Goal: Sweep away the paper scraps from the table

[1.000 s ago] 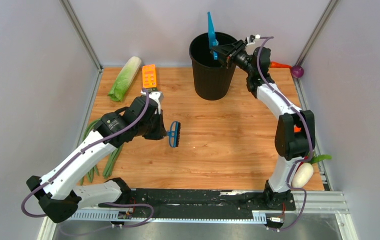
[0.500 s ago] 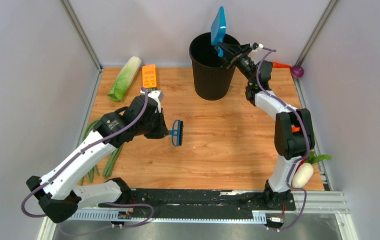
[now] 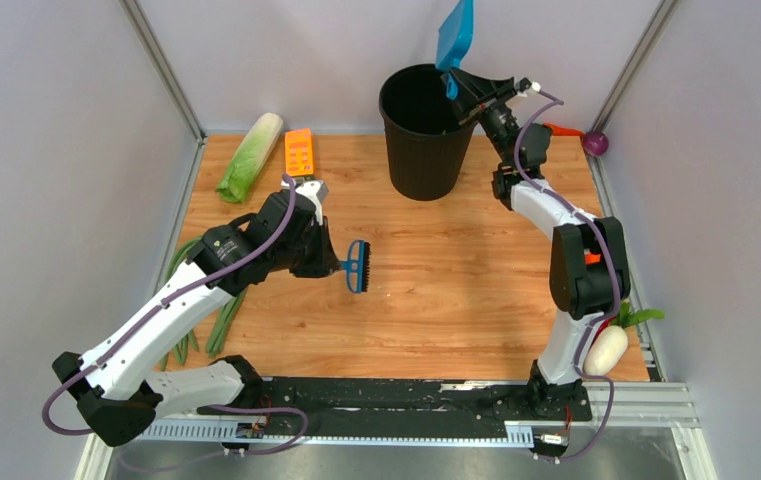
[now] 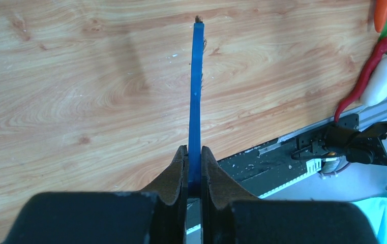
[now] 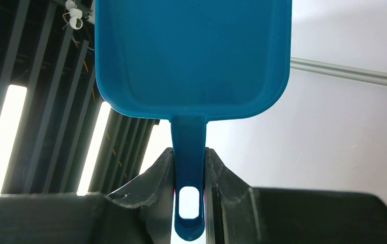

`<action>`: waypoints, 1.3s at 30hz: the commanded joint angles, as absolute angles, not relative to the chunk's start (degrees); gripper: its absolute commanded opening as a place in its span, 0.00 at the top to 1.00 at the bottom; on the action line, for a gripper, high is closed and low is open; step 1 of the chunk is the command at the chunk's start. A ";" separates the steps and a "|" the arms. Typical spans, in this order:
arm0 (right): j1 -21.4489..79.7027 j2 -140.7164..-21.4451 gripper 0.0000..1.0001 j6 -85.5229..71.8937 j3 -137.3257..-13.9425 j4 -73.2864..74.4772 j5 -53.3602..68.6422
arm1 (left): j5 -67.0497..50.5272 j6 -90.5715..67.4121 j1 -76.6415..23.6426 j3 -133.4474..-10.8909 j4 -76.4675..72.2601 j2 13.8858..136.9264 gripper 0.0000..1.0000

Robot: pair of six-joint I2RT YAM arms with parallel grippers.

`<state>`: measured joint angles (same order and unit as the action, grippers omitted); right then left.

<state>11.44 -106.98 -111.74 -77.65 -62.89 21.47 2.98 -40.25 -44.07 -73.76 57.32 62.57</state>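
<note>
One brush pinched in left tool over surface; one dustpan pinched by handle in right tool, raised by one bin.

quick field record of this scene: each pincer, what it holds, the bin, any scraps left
left pincer: shut on the brush handle, brush held out over mid table
right pincer: shut on the dustpan handle, pan held high above the bin's far rim
bin: black, upright, at the far side of the table
paper scraps: none visible on the table
</note>
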 commanded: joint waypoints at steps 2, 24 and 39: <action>11.78 -104.06 1.00 -124.45 -83.84 -68.20 20.83 | 1.93 -40.87 -43.86 -73.56 55.20 61.79 1.00; 5.28 -81.66 1.00 -55.30 -94.41 9.12 26.22 | 1.32 -40.25 -43.86 -69.44 54.05 58.27 1.00; 5.80 -68.65 1.00 -30.41 -74.91 37.35 -4.92 | 0.79 -40.25 -43.86 -63.99 51.86 55.02 1.00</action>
<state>5.56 -71.75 -37.91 -80.93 30.74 4.43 1.45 -40.18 -44.10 -64.42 54.08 56.58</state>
